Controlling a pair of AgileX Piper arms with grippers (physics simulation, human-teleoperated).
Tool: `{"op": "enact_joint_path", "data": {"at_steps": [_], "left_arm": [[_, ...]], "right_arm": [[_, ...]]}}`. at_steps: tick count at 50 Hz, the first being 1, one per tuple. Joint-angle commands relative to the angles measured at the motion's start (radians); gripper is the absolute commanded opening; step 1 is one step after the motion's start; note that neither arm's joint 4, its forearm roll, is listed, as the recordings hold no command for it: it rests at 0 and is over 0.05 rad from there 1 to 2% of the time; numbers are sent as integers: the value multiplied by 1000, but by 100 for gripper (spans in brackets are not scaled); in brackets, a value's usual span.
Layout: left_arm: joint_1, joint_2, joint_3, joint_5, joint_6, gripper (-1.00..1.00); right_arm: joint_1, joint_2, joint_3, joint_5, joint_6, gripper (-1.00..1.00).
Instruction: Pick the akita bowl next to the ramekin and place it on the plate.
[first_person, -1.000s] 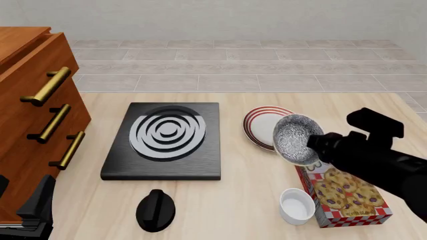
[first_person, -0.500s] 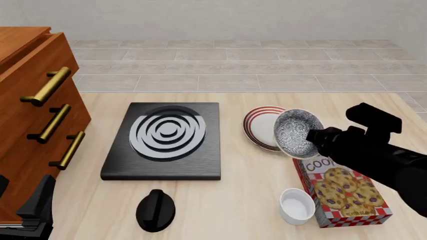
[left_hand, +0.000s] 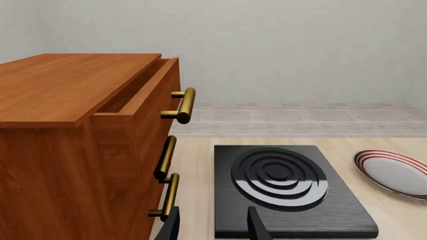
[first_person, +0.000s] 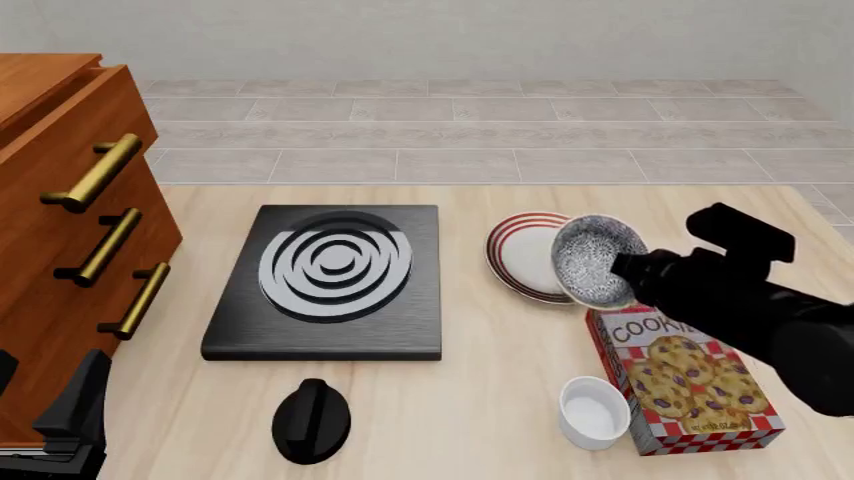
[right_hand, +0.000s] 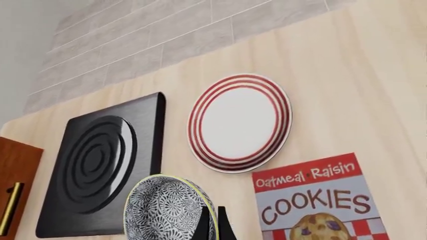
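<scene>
Bowl carried toward the plate.
The right claw (first_person: 622, 272) pinches the tilted akita bowl (first_person: 594, 262) by its rim, in front of the plate (first_person: 523, 252); the left claw (left_hand: 212, 225) stands spread.

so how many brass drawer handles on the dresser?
3, stacked down the dresser front on the table's left: top handle, middle handle, bottom handle. The left wrist view shows the same three; any lower ones would be out of frame.

The akita bowl (first_person: 593, 262) has moved closer to the plate (first_person: 521, 250), perhaps slightly lower.
</scene>
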Motion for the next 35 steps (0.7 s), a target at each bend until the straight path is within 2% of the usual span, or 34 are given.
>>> {"op": "enact_joint_path", "data": {"at_steps": [1, 11, 35], "left_arm": [[0, 0, 0, 0, 0, 100], [0, 0, 0, 0, 0, 100], [0, 0, 0, 0, 0, 100]], "right_arm": [[-18, 42, -18, -29, -7, -100], [-25, 96, -54, -42, -18, -100], [-41, 165, -54, -90, -36, -100]]}}
